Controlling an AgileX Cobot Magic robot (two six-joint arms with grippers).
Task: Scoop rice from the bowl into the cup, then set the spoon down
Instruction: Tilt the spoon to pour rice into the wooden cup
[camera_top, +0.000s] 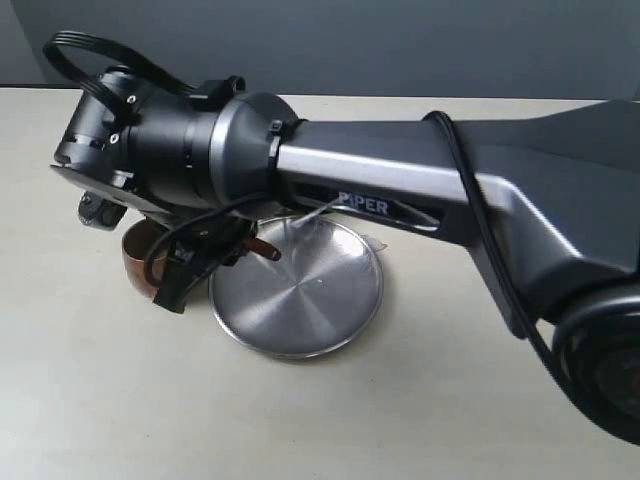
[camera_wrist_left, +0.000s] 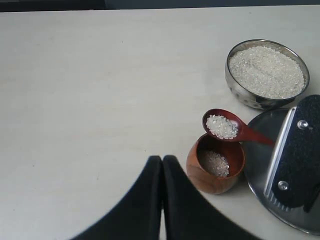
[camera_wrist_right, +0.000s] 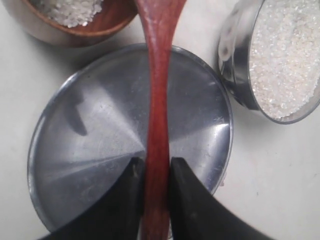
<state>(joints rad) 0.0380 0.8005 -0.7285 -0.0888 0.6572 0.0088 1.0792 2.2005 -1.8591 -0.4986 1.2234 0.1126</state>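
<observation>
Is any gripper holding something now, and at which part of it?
The right gripper holds the spoon, clamped on its thin handle, far from the head. The left gripper is shut and holds nothing.

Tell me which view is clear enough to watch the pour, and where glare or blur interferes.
Left wrist view: evenly lit and sharp, spoon and cup clear. Exterior view: the right arm blocks most of the cup. Right wrist view: streaky reflections on the plate, right gripper soft-focus up close.
</observation>
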